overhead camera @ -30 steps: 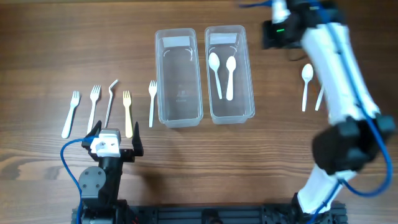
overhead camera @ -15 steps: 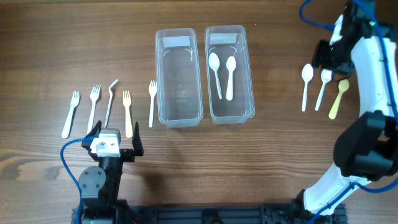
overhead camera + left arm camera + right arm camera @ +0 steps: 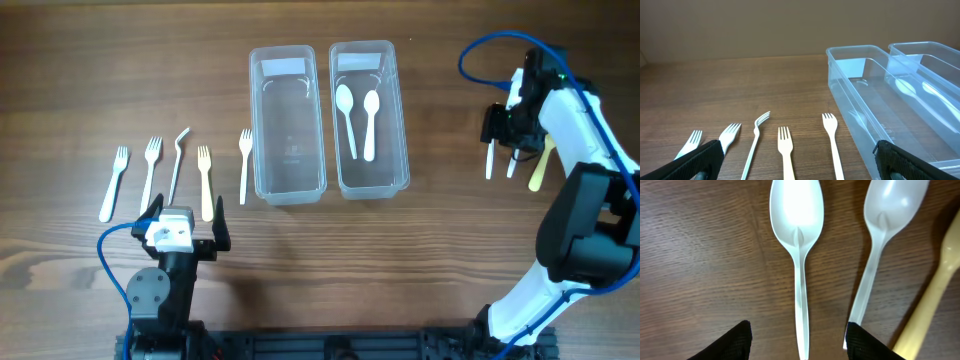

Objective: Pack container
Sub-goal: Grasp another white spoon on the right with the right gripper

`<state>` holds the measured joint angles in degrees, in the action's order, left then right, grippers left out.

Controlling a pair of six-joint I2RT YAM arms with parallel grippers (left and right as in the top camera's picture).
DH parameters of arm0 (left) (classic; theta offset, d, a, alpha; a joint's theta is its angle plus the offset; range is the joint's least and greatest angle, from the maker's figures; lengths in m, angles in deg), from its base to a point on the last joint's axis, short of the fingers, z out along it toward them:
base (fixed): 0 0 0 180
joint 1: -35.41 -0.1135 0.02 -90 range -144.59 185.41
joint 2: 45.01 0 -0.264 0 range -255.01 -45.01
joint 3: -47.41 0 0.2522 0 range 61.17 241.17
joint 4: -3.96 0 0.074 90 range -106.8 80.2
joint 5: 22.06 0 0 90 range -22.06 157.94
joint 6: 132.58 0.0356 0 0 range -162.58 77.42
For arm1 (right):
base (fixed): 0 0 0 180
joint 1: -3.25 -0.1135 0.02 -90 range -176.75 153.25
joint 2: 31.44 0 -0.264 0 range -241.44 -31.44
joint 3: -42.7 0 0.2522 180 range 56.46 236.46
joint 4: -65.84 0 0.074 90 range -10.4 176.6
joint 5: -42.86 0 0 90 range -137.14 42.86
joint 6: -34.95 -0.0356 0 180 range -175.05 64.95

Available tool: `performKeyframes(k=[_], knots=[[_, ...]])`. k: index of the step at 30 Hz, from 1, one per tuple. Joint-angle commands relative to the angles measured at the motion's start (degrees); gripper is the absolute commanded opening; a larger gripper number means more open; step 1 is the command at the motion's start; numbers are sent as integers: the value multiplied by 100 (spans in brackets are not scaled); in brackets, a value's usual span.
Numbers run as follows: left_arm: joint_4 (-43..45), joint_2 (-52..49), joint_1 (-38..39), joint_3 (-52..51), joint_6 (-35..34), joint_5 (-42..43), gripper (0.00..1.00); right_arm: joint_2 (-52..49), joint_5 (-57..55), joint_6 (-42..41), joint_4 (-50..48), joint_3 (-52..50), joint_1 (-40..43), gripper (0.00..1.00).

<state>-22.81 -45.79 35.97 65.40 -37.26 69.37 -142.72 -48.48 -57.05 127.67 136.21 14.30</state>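
Two clear containers stand side by side mid-table. The left container (image 3: 254,120) is empty; it also shows in the left wrist view (image 3: 840,85). The right container (image 3: 402,120) holds two white spoons (image 3: 358,118). My right gripper (image 3: 505,125) is open, low over the loose spoons at the right. In the right wrist view its fingers (image 3: 799,340) straddle the handle of a white spoon (image 3: 797,220). A second white spoon (image 3: 890,210) and a tan spoon (image 3: 935,285) lie to that spoon's right. My left gripper (image 3: 183,232) is open and empty at the front left.
Several forks lie in a row left of the containers, from a white fork (image 3: 114,183) to a tan fork (image 3: 206,180) and a white fork (image 3: 244,165). They show ahead of the left gripper's jaws (image 3: 800,162), with the tan fork (image 3: 786,150) in the middle.
My right arm has swung from beside the right container's back end out to the right and come down over the loose spoons. The left arm has not moved.
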Motion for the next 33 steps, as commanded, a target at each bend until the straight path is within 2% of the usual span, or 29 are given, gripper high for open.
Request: performKeyframes(k=[1,14,18,29,31,33], knots=[[17,50,-46,-28,90,50,100,-151,57,258,-210,-199,24,60],[17,50,-46,-26,90,50,100,-470,160,634,-623,-225,24,59],[17,50,-46,-28,87,48,100,-546,212,656,-697,-225,24,52],[17,50,-46,-26,87,48,100,-778,286,651,-824,-251,24,58],[17,50,-46,-28,87,48,100,-778,289,654,-844,-251,24,51],[17,50,-46,-28,90,50,100,-778,286,651,-841,-251,24,38]])
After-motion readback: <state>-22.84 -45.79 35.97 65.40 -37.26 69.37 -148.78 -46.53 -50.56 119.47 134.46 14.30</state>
